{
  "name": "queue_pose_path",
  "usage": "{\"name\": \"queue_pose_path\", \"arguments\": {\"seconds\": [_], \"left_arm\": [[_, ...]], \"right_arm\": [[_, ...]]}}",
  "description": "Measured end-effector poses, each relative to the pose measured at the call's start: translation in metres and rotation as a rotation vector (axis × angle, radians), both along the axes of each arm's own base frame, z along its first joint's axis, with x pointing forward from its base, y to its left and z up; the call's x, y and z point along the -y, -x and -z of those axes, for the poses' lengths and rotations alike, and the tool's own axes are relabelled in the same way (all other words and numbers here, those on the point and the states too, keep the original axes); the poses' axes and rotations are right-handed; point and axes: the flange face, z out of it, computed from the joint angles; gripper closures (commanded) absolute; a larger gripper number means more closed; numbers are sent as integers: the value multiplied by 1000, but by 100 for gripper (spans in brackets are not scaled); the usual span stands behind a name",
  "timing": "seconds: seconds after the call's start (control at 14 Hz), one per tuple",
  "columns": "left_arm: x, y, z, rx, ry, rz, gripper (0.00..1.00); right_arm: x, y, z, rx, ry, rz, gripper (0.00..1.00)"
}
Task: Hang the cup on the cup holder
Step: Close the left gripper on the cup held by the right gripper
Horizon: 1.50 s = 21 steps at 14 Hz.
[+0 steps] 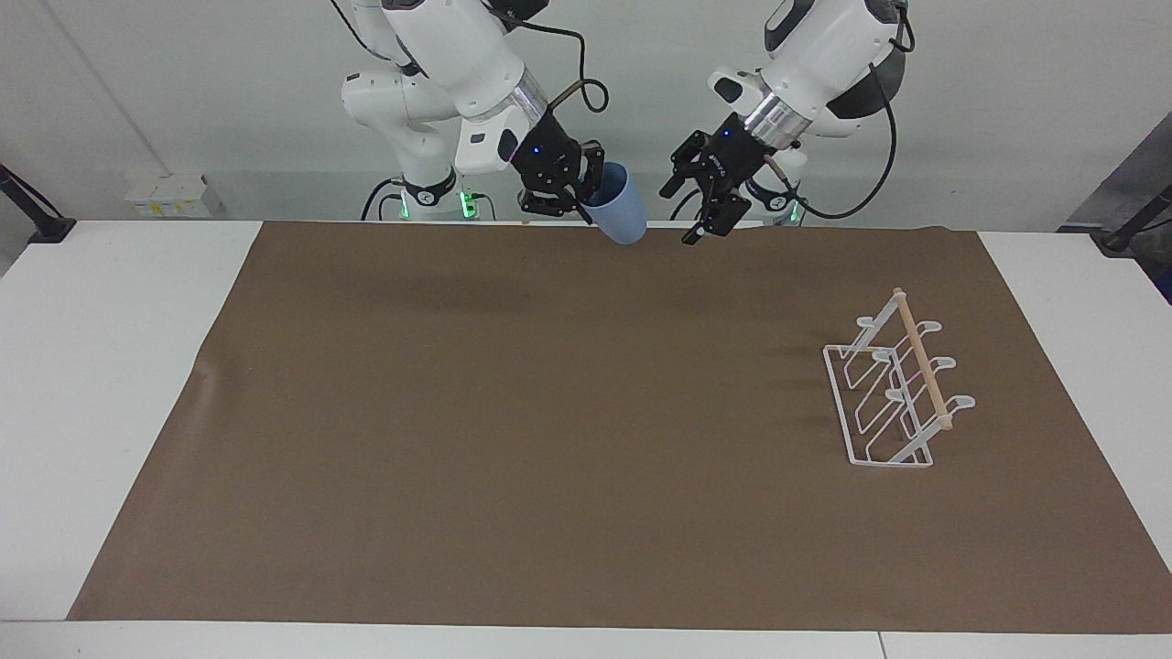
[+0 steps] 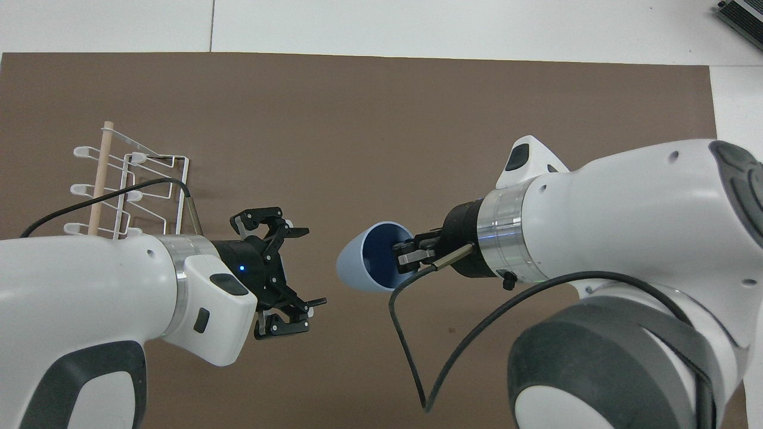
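Note:
The light-blue cup point(image 1: 624, 220) point(image 2: 356, 271) hangs tilted in the air, its rim pinched by my right gripper point(image 1: 589, 194) point(image 2: 406, 253), which is shut on it with one finger inside. The cup's base points toward my left gripper point(image 1: 676, 217) point(image 2: 314, 266), which is open, holds nothing and is a short gap from the cup. Both grippers are raised over the mat's edge nearest the robots, around the table's middle. The white wire cup holder point(image 1: 920, 361) point(image 2: 100, 179) with its wooden dowel stands bare on the mat toward the left arm's end.
A brown mat point(image 1: 513, 412) point(image 2: 357, 119) covers most of the white table point(image 1: 110, 366). Black cables loop from both wrists. In the overhead view the left arm's body covers the corner of the cup holder closest to the robots.

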Motion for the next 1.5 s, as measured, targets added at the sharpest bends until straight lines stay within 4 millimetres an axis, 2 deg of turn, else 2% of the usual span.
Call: {"name": "queue_pose_path", "arguments": {"seconds": [0.36,1.29,1.43,1.5], "left_arm": [[20,9,3,18,42,-36,0],[30,13,-3,-7,136,-73,0],[30,13,-3,-7,138,-73,5],[31,13,-3,-7,140,-74,21]], "right_arm": [[-6,3,-2,-52,-41,47,100],[-7,6,-2,-82,-52,47,100],[-7,6,-2,-82,-52,47,100],[-7,6,-2,-82,-52,47,100]]}}
